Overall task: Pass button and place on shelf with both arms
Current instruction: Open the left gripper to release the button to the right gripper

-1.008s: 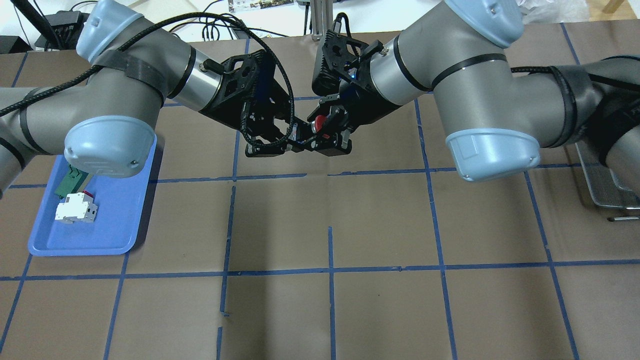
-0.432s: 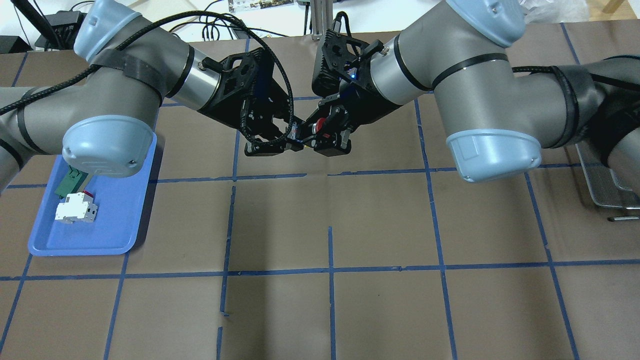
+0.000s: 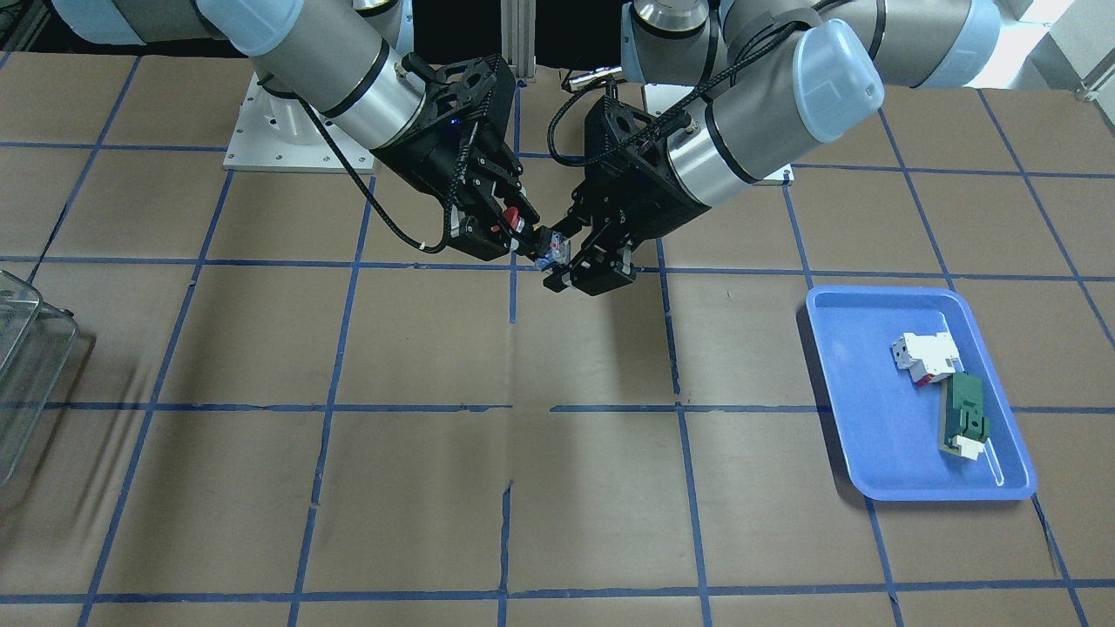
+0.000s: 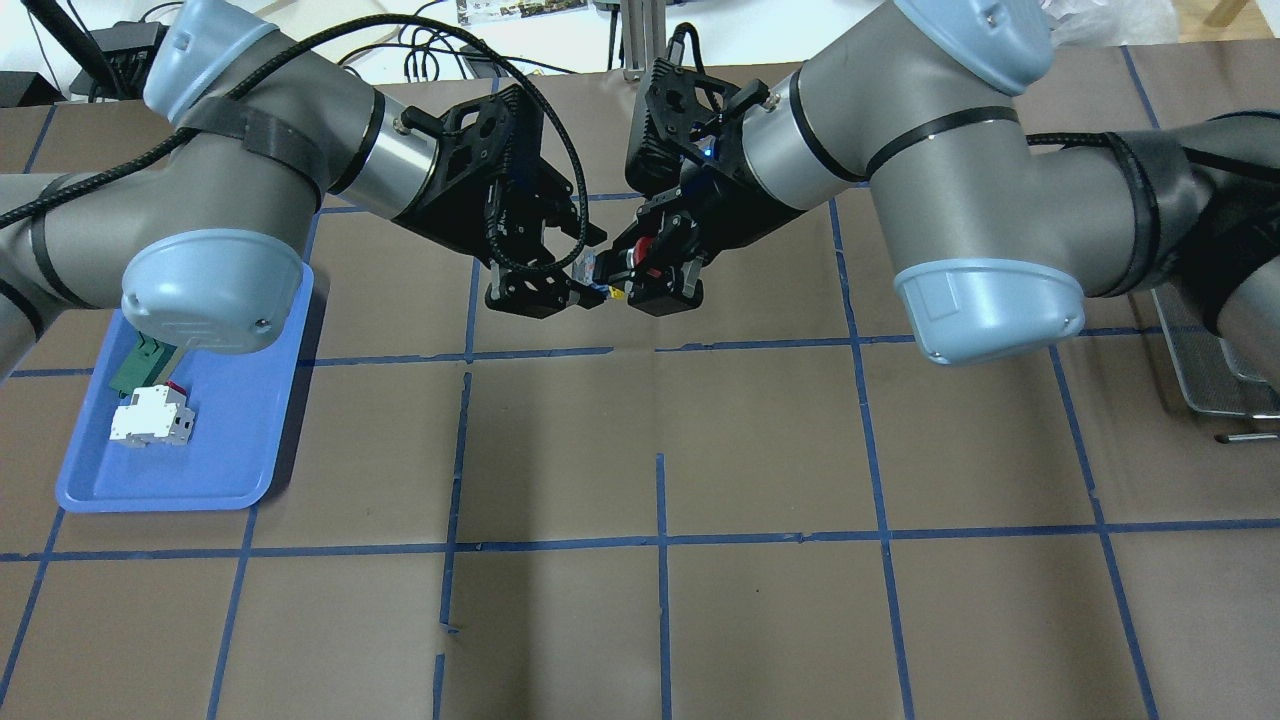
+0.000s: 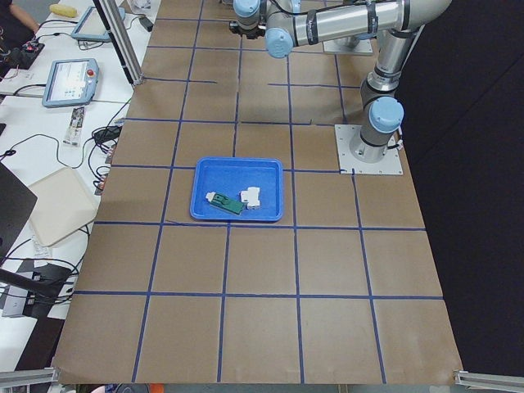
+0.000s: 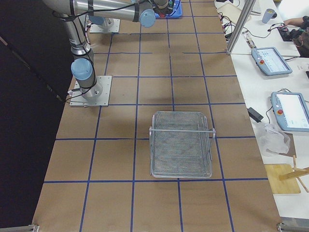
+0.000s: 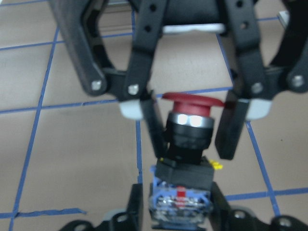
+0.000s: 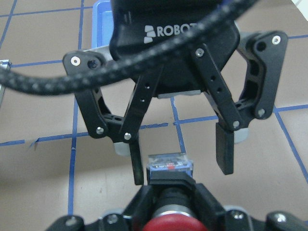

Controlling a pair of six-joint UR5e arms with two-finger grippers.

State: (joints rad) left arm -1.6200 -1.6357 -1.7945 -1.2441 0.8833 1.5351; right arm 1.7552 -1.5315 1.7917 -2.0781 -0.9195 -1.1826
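Note:
The button [image 4: 640,250], with red cap, black body and clear-bluish rear block, hangs in the air over the far middle of the table. My right gripper [image 4: 630,268] is shut on its black body, seen in the left wrist view [image 7: 188,137] and the right wrist view [image 8: 169,168]. My left gripper [image 4: 583,280] is open, with its fingers [image 8: 224,154] on either side of the rear block and a gap showing. In the front view the button [image 3: 516,216] lies between the two grippers. The shelf [image 6: 181,145] stands at my right end of the table [image 4: 1210,370].
A blue tray [image 4: 250,440] at my left holds a white-and-red block [image 4: 150,415] and a green-and-white block [image 4: 135,365]. The left arm's elbow is clear of the tray. Brown paper with a blue tape grid covers the table.
My left gripper's jaws have spread off the button's rear block and the gripper has drawn slightly back to the left. The right gripper keeps the button in place.

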